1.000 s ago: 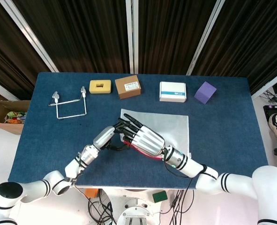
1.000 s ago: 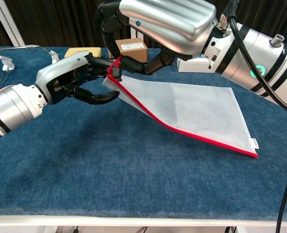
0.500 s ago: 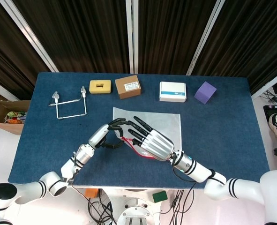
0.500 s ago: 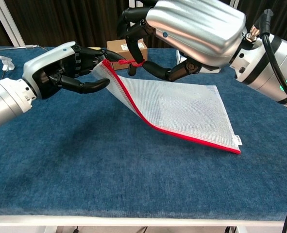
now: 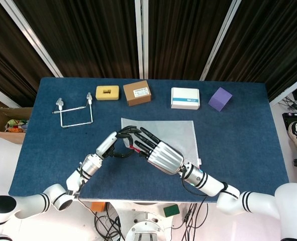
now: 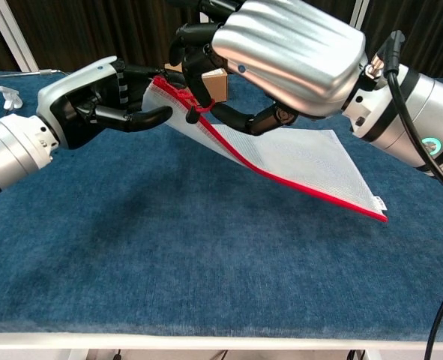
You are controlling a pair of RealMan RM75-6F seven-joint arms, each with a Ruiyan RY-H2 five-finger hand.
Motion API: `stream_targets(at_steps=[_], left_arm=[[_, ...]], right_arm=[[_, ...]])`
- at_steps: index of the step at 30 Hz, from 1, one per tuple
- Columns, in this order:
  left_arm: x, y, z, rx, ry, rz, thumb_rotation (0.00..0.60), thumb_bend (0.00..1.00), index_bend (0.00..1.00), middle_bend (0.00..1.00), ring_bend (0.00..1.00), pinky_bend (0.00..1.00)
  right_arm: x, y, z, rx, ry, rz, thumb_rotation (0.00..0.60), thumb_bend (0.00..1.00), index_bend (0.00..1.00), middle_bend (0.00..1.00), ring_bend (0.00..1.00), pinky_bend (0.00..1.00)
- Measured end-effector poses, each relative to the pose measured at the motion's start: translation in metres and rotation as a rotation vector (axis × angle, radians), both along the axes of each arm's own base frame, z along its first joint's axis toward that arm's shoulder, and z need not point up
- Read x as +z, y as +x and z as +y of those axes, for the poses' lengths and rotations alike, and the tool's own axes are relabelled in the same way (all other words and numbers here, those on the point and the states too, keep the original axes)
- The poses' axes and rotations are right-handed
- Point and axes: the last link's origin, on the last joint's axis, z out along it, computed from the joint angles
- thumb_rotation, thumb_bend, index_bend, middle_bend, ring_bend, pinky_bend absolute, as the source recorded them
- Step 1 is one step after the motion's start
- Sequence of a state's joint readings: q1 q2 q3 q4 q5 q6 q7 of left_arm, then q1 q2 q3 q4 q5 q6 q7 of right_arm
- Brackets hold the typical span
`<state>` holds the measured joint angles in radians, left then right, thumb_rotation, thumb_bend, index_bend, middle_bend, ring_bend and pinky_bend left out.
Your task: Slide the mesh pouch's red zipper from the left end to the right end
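Near the front middle of the bench (image 5: 47,125), my left robot hand (image 6: 94,101) pinches the left corner of the pouch (image 6: 303,161) and holds it off the cloth, so the mesh slopes down to its right part, which rests on the bench. My right robot hand (image 6: 273,56) hovers over that raised end, fingers curled around the red pull (image 6: 199,109); the chest view shows the loop caught at my fingertips, so I judge it clamped on the pull, though the big metal back of the hand hides the exact grip.

Compared with 0.5 s ago, the left robot hand has lifted the corner slightly higher and the pouch has swung, its far right corner sliding a little to the right. The right hand has come back toward the left end, and the pull now hangs lower beside the red zipper (image 6: 296,184) instead of stretched out sideways. The slider seems hardly advanced: it sits close to the left corner, with nearly the whole red edge ahead of it.

So the task is barely begun. My reading is that the pouch shifted with my tug instead of the zipper running. I need a firmer hold on the left and a pull straight along the red edge.
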<state>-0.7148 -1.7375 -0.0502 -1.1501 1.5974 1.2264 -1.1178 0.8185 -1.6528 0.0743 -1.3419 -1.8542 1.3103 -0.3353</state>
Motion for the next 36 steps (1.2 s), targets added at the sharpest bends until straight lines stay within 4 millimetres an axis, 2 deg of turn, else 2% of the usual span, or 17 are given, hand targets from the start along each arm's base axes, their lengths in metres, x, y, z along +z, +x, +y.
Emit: stream_targets(at_steps=[6, 21, 30, 36], left_arm=[[0.004, 0.000, 0.001, 0.033, -0.030, -0.057, 0.600, 0.48, 0.64, 0.23, 0.10, 0.17], [0.013, -0.019, 0.011, 0.143, -0.014, -0.125, 0.600, 0.49, 0.64, 0.23, 0.10, 0.17], [0.015, -0.035, 0.018, 0.168, 0.078, -0.038, 0.600, 0.49, 0.64, 0.23, 0.10, 0.17], [0.017, -0.046, 0.020, 0.196, 0.117, 0.001, 0.600, 0.49, 0.64, 0.23, 0.10, 0.17]], right_arm=[[-0.005, 0.000, 0.000, 0.005, -0.005, 0.011, 0.600, 0.48, 0.72, 0.28, 0.00, 0.00], [0.008, -0.030, 0.009, -0.022, -0.029, 0.049, 0.600, 0.48, 0.72, 0.28, 0.00, 0.00], [0.018, -0.063, 0.024, -0.061, -0.031, 0.104, 0.600, 0.48, 0.72, 0.27, 0.00, 0.00], [0.028, -0.101, 0.039, -0.137, -0.030, 0.148, 0.600, 0.48, 0.72, 0.27, 0.00, 0.00]])
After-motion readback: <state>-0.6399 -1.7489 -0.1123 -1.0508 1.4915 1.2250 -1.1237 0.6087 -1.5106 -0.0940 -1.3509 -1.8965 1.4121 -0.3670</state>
